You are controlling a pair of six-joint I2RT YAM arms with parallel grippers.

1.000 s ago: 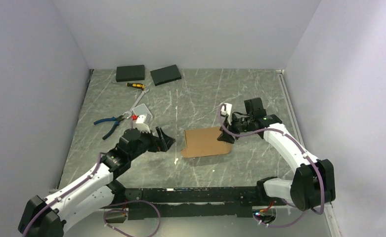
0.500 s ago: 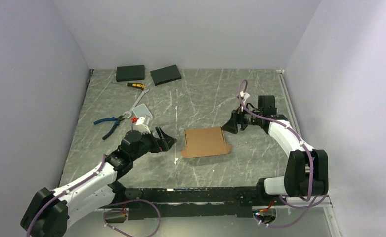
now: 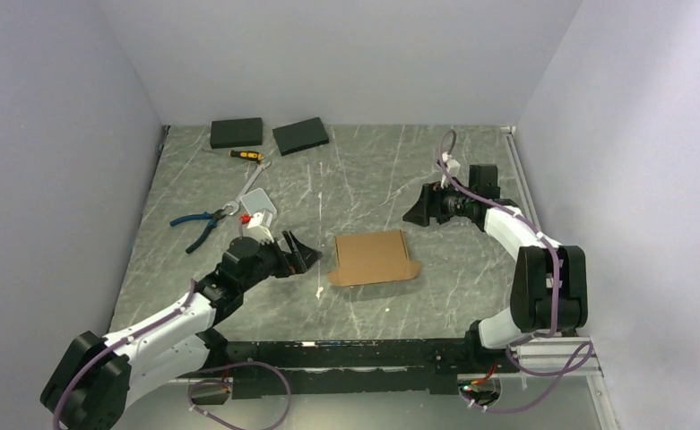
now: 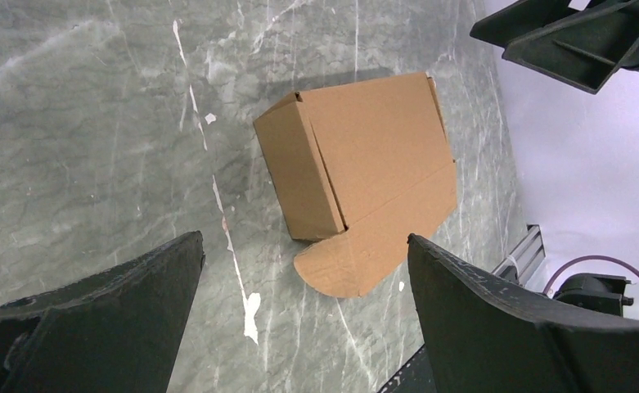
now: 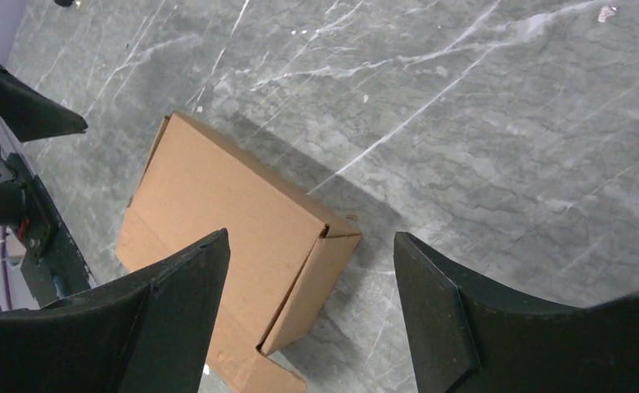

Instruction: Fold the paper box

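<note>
The paper box (image 3: 370, 256) is a plain brown cardboard carton, folded into a low rectangle, lying on the marble table between the arms. Rounded flaps stick out flat at its near edge. It shows in the left wrist view (image 4: 365, 160) and the right wrist view (image 5: 234, 237). My left gripper (image 3: 299, 253) is open and empty, just left of the box, apart from it. My right gripper (image 3: 415, 213) is open and empty, off to the box's back right, not touching it.
Two black flat slabs (image 3: 236, 133) (image 3: 300, 135) lie at the back left. A yellow-handled screwdriver (image 3: 246, 156), blue-handled pliers (image 3: 199, 220) and a small white part (image 3: 257, 211) lie on the left side. Grey walls enclose the table.
My right gripper has drawn back from the box's right edge, toward the back of the table. The left gripper has barely shifted. The box lies where it was.
</note>
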